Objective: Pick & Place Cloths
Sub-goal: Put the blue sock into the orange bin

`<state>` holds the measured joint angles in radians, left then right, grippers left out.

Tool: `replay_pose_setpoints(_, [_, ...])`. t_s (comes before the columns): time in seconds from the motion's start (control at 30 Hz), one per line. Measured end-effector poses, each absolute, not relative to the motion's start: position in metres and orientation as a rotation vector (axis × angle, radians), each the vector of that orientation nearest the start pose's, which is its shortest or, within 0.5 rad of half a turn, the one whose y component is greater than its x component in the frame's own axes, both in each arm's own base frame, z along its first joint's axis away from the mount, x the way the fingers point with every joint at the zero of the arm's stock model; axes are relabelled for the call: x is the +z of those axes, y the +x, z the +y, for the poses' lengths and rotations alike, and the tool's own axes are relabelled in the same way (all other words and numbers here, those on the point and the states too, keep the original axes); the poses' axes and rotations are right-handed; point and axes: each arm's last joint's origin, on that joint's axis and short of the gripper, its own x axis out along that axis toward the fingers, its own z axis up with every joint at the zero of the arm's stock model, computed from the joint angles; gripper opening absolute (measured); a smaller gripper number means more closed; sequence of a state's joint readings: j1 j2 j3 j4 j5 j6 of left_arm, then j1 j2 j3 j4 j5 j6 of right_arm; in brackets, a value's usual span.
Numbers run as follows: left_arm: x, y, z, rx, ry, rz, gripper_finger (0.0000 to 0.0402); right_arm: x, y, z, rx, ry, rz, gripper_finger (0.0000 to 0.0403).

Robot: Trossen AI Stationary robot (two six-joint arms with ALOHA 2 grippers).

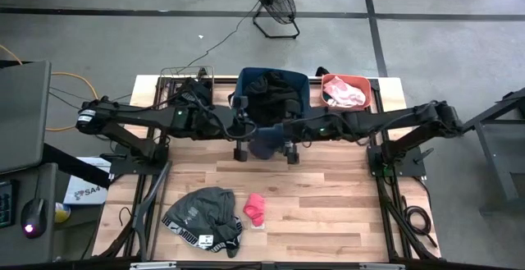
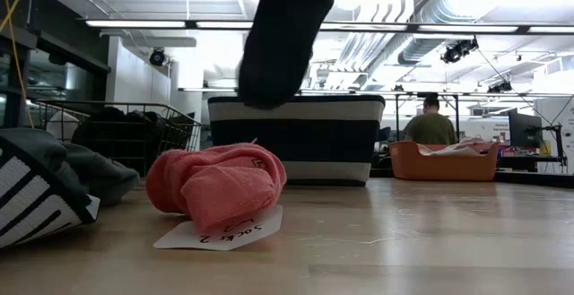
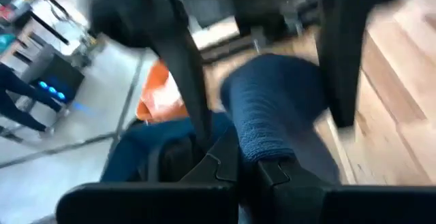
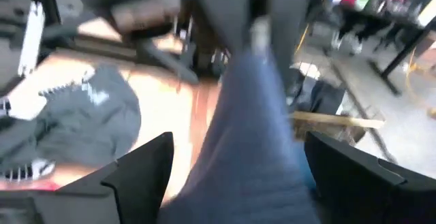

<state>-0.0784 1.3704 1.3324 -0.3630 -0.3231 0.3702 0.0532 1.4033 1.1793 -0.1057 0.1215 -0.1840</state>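
Observation:
A dark blue ribbed cloth hangs in the air just in front of the blue fabric bin, which holds black cloths. In the low view the blue cloth dangles well above the tabletop. My left gripper is shut on it. My right gripper is open, and in the right wrist view its fingers stand wide apart on either side of the cloth. A grey garment and a pink sock lie flat near the table's near edge. My left gripper pinches the dark blue cloth between its two fingers at a ribbed end. The fingers reach in from the table's left side. The cloth is lifted clear of the table and hangs slack below the hold.
A coral tub with pink and white pieces stands right of the bin at the far edge. A wire basket sits to the bin's left. A paper label lies under the pink sock. A person sits beyond the table.

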Motion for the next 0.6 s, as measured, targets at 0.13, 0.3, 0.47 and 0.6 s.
replay_pose_setpoints(0.13, [0.377, 0.304, -0.015, 0.168, 0.440, 0.415, 0.0000, 0.324, 0.327, 0.014, -0.039, -0.210, 0.387, 0.0318])
replay_pose_setpoints(0.3, [0.377, 0.304, -0.015, 0.168, 0.440, 0.418, 0.0000, 0.319, 0.328, 0.014, -0.043, -0.192, 0.417, 0.0268])
replay_pose_setpoints(0.47, [0.376, 0.304, -0.015, 0.166, 0.442, 0.426, 0.0000, 0.317, 0.328, 0.014, -0.043, -0.192, 0.439, 0.0151])
replay_pose_setpoints(0.6, [0.375, 0.303, -0.015, 0.164, 0.443, 0.436, 0.0003, 0.316, 0.327, 0.014, -0.043, -0.193, 0.448, 0.0032])
